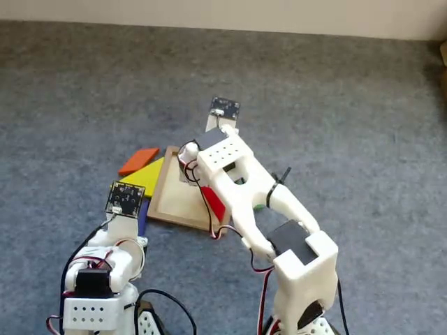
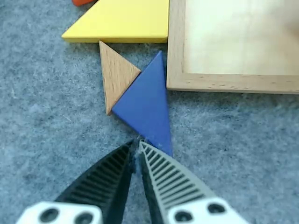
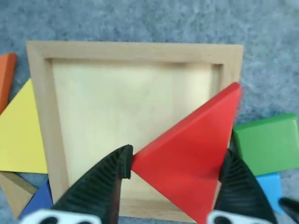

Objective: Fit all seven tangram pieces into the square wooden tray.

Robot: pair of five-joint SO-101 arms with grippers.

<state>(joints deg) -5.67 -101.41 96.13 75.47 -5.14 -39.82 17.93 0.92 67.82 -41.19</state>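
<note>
The square wooden tray [image 3: 39, 107] lies bare inside. My right gripper [image 3: 176, 163] is shut on a red triangle [image 3: 191, 158], which hangs over the tray's corner and crosses its rim. In the high view the red triangle [image 1: 215, 206] shows beneath that arm, at the tray [image 1: 171, 206]. My left gripper [image 2: 138, 143] is shut, its tips against the edge of a blue triangle [image 2: 145, 107] on the carpet, beside the tray's rim [image 2: 175, 51]. A small wooden triangle [image 2: 117, 77] touches the blue one, and a yellow triangle [image 2: 126, 21] lies just beyond.
An orange piece [image 1: 138, 160] lies past the yellow triangle [image 1: 148, 174]. On the tray's other side are a green square [image 3: 266, 144] and a light blue piece [image 3: 272, 186]. Grey carpet surrounds everything.
</note>
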